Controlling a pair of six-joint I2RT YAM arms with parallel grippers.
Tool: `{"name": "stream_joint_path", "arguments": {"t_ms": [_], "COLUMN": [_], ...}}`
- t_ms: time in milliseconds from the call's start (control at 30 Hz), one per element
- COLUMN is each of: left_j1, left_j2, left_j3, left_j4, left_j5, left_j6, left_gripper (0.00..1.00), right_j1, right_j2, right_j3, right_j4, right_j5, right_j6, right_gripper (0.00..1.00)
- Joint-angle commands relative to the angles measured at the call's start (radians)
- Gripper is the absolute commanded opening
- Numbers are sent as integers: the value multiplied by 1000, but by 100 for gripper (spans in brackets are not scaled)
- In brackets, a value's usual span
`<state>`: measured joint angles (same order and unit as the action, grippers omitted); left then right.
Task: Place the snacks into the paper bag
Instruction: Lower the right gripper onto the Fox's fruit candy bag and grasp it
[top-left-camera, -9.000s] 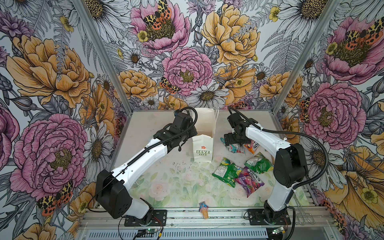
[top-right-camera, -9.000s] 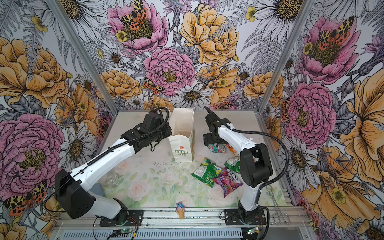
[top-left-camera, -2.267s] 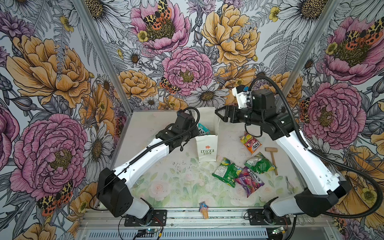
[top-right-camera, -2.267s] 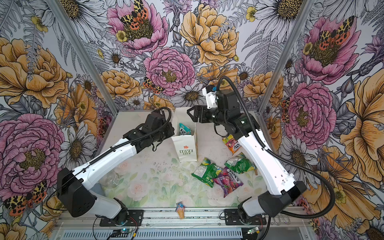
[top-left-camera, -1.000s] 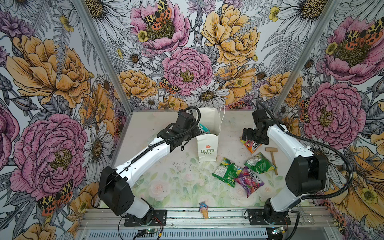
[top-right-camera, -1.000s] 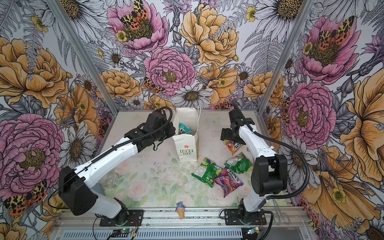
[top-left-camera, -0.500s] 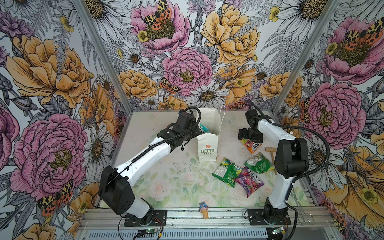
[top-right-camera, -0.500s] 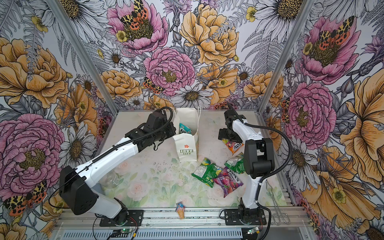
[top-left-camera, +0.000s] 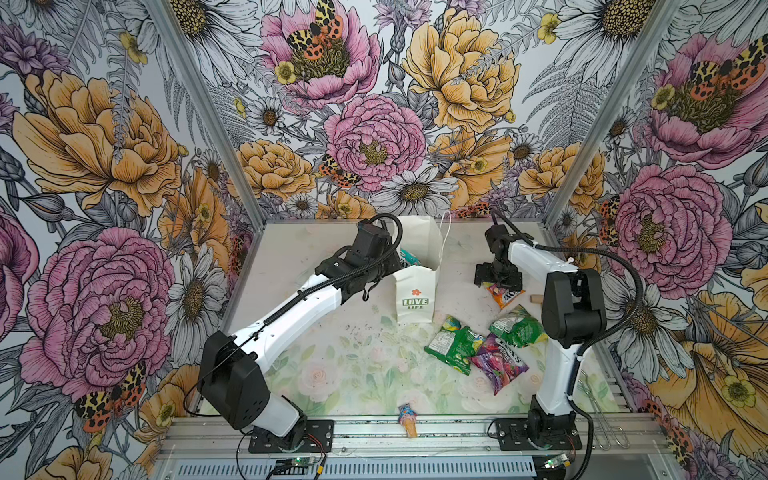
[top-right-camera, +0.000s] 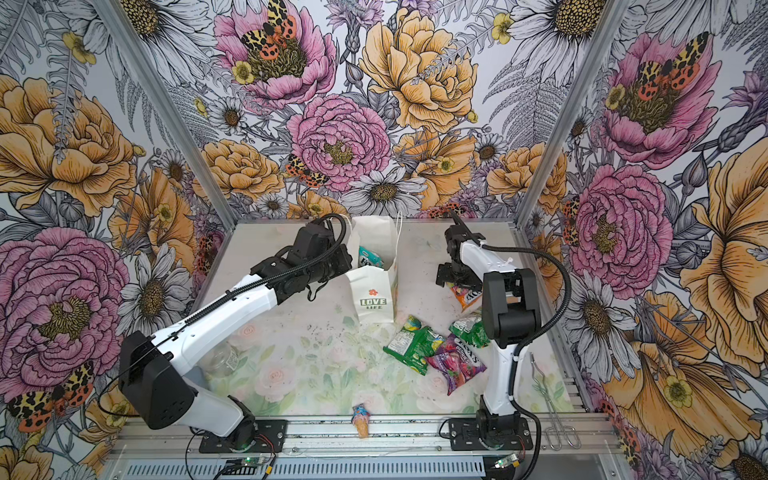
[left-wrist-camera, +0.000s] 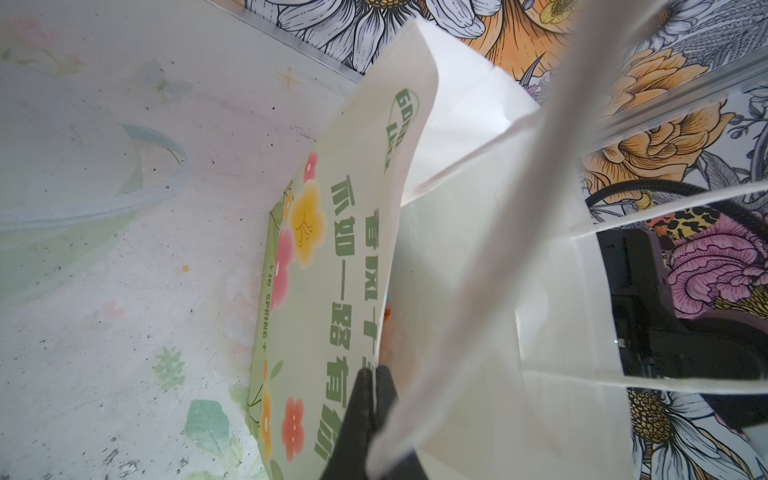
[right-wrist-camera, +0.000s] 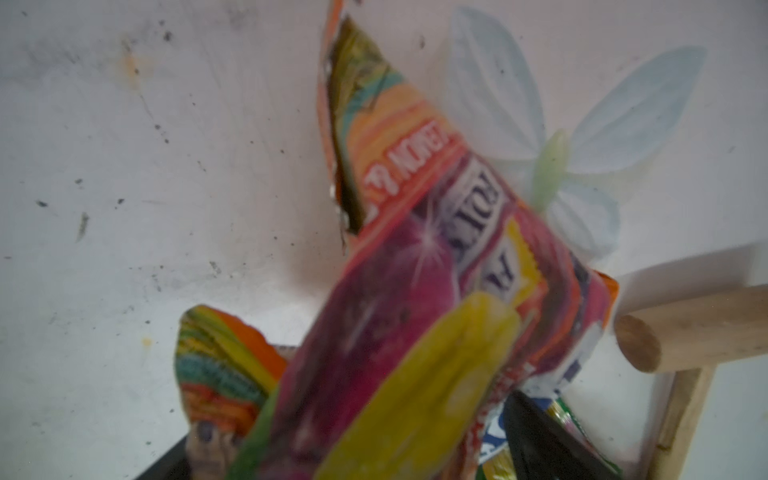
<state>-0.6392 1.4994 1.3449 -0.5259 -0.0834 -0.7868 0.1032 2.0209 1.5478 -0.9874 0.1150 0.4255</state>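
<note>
Right fingers (right-wrist-camera: 540, 446) stand wide astride the orange packet (top-left-camera: 503, 296) on the desk (top-left-camera: 332, 374), near the paper bag (top-left-camera: 417, 291); close squarely on its middle. Left fingers (left-wrist-camera: 365, 415) pinch the bag's rim open.

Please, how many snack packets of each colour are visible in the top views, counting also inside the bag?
Teal packet, inside the paper bag: 1
Orange packet, at the right claw: 1
Green packets: 2
Purple packet: 1
Total: 5
</note>
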Motion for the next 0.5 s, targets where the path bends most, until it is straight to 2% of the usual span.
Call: {"name": "stream_joint_path", "arguments": {"t_ms": [0,133,233,467], "left_j1": [-8,-6,-10,-8], "left_j2": [27,23,20,22], "left_j3": [10,8,6,5], "left_j4": [-28,-28,-28,-28], "left_j5": [16,12,11,13], "left_j6": [2,3,3,4], "left_gripper": [0,0,0,0], "right_j1": [-7,-10,-11,-17], "right_j2": [19,22,22,-7], "right_j3": [24,23,18,-7], "right_j4": [7,13,20,42], "right_j5": [18,6,-16,-65], "right_j6": [-2,-11,-14,-19], "right_gripper": [93,83,68,39]}}
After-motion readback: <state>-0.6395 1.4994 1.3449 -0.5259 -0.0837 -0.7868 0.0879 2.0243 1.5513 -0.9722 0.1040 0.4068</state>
